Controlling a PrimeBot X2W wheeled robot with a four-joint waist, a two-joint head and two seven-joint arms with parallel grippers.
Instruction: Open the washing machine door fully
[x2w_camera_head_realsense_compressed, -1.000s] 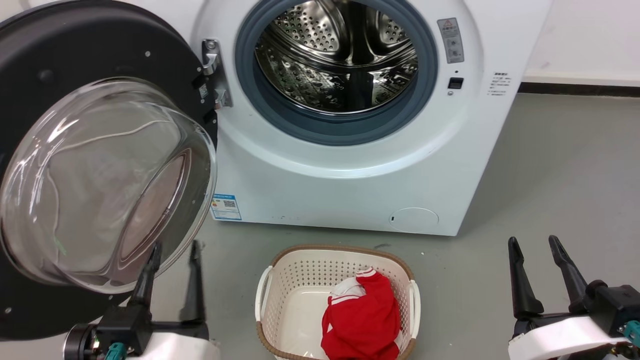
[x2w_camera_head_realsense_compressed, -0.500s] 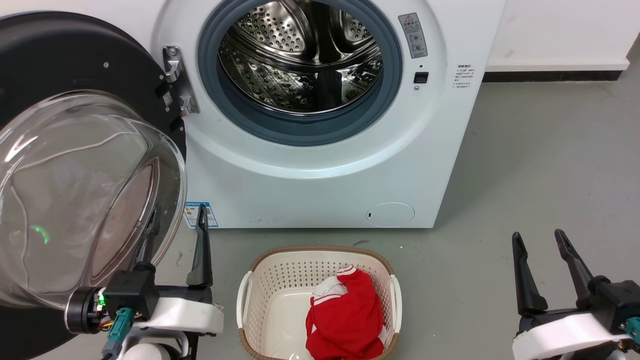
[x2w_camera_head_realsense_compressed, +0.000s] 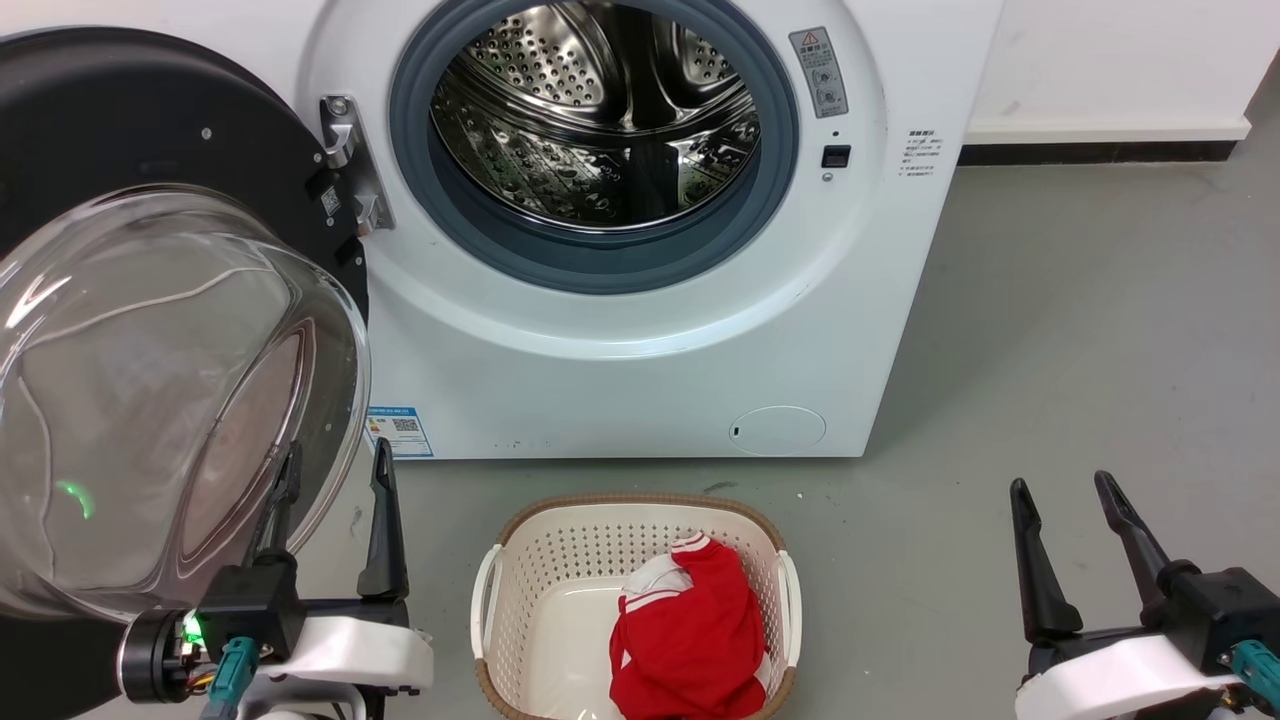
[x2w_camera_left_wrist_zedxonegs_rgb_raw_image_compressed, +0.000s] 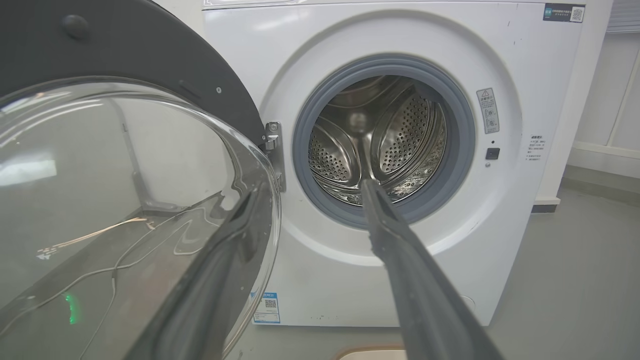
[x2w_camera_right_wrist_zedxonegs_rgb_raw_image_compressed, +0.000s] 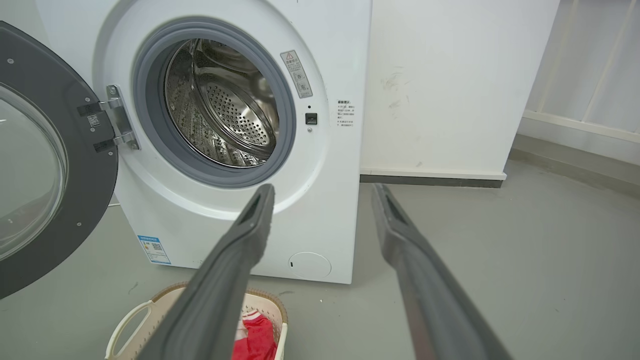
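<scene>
Head view: the washing machine door (x2w_camera_head_realsense_compressed: 170, 380) stands swung out to the left of the washing machine (x2w_camera_head_realsense_compressed: 640, 350), with its glass bowl bulging toward the camera. The left hand (x2w_camera_head_realsense_compressed: 337, 450) sits just under the bowl's lower right rim, fingers moderately parted and holding nothing. Its outer finger is seen through the glass, and the inner one stands clear beside it. The right hand (x2w_camera_head_realsense_compressed: 1060, 482) hovers well apart at the lower right over the floor (x2w_camera_head_realsense_compressed: 1100, 350), fingers likewise spread and empty. Compared with half a second ago, the left hand has dropped lower and a little leftward in that view, while the door, the machine and the basket (x2w_camera_head_realsense_compressed: 640, 505) with its red garment (x2w_camera_head_realsense_compressed: 690, 650) stay put. The left wrist view shows one finger overlapping the bowl's rim, though I cannot tell whether it touches, and the other pointing toward the drum (x2w_camera_left_wrist_zedxonegs_rgb_raw_image_compressed: 380, 145). The right wrist view shows the metal hinge (x2w_camera_right_wrist_zedxonegs_rgb_raw_image_compressed: 117, 117) and the door's black ring clear of the grey-ringed opening.
</scene>
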